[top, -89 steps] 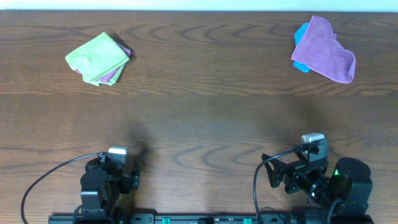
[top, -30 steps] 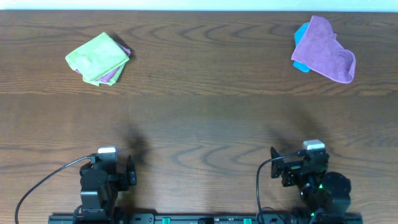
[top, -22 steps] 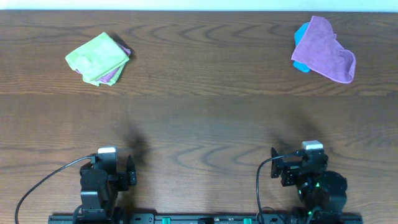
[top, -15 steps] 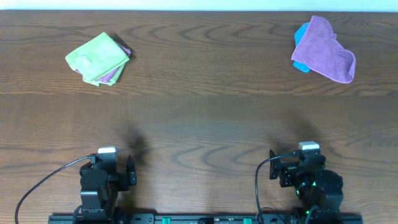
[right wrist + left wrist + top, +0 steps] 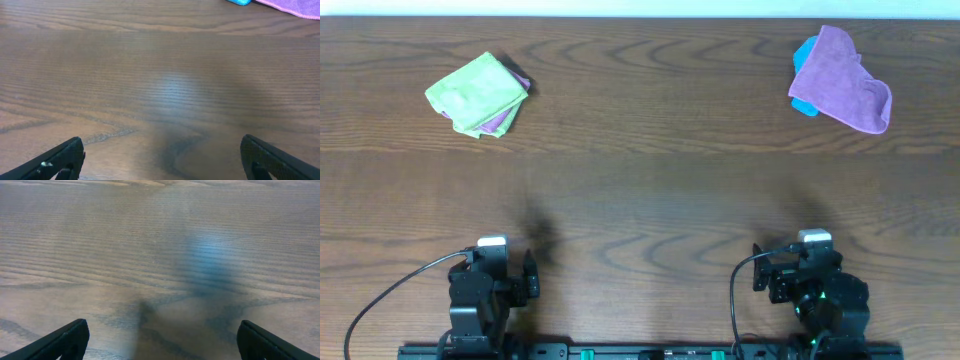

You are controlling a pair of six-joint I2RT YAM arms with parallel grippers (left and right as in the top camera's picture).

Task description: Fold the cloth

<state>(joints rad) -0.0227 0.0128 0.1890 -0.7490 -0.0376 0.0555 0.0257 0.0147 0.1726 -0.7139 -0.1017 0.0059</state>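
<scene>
Black at the near edge of the desk [image 5: 640,200], holding the left fingers [image 5: 65,340] and the right fingers [image 5: 60,160] spread wide, gripping nothing. Lying far back on the left, well apart from both: the cloth [image 5: 475,92], lime-green, soft, bunched into a tilted rough square, overlapping a purple layer [image 5: 505,122] at its near right edge.

Soft, fuzzy green cloth [image 5: 477,93] lies on a dark wood-grain table [image 5: 650,190] with slight sheen.
</scene>
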